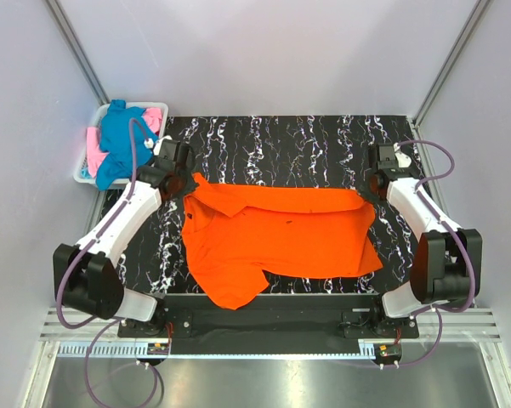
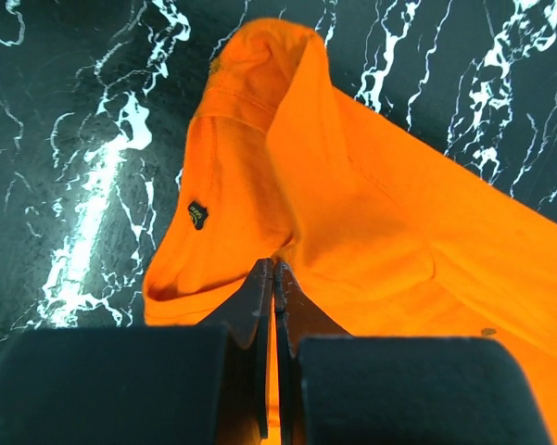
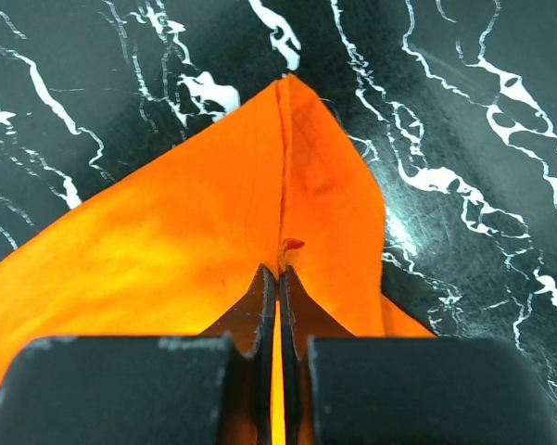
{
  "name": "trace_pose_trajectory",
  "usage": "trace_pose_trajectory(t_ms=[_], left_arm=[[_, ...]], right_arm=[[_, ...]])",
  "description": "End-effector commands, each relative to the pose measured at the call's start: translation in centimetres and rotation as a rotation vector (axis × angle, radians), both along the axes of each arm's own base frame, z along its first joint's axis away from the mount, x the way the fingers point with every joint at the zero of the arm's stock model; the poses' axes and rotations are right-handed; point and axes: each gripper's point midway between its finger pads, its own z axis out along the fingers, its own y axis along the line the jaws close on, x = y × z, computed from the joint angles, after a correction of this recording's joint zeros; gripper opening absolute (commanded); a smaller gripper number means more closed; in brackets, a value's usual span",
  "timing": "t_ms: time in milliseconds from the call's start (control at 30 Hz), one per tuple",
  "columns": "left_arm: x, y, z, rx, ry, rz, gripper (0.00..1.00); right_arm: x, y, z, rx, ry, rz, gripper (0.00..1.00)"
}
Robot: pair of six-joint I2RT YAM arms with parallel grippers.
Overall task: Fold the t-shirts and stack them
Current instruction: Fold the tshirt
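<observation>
nothing here can be read with certainty. the one label is a small dark tag [image 2: 196,215] on the orange t-shirt [image 2: 371,213], in the left wrist view, near a folded edge of the cloth. it carries a few pale characters, too small and blurred to make out.

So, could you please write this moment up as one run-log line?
left pincer: shut on orange t-shirt, far-left corner | right pincer: shut on it, far-right corner | teal t-shirt, pink t-shirt: in basket
</observation>
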Motion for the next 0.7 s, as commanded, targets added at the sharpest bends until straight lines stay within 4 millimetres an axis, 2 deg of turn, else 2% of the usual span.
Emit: trace_pose_trajectory(t_ms=[0, 200, 333, 567, 600, 667], left_arm=[[0.1, 0.3, 0.8, 0.007, -0.041, 0.024, 0.00], [-2.3, -0.4, -2.3, -0.027, 0.058, 0.039, 0.00], [-4.1, -1.6, -3.9, -0.044, 0.108, 0.016, 0.00], [-5.8, -1.9, -6.1, -0.019, 0.173, 0.042, 0.00], [-6.1, -1.7, -6.2, -0.014, 0.181, 0.059, 0.00], [-6.3, -1.2, -6.4, 0.012, 0.186, 0.086, 0.00]], right_arm=[[-0.7, -0.9, 0.4, -0.030, -0.007, -0.043, 0.00], [-1.6, -0.8, -1.2, -0.019, 0.044, -0.054, 0.00], [-2.0, -0.8, -1.9, -0.016, 0.067, -0.061, 0.00], [-3.0, -0.7, -3.6, -0.008, 0.134, -0.074, 0.00], [-3.2, -0.7, -4.0, -0.010, 0.154, -0.074, 0.01], [-3.5, -0.8, -4.3, -0.011, 0.177, -0.085, 0.20]])
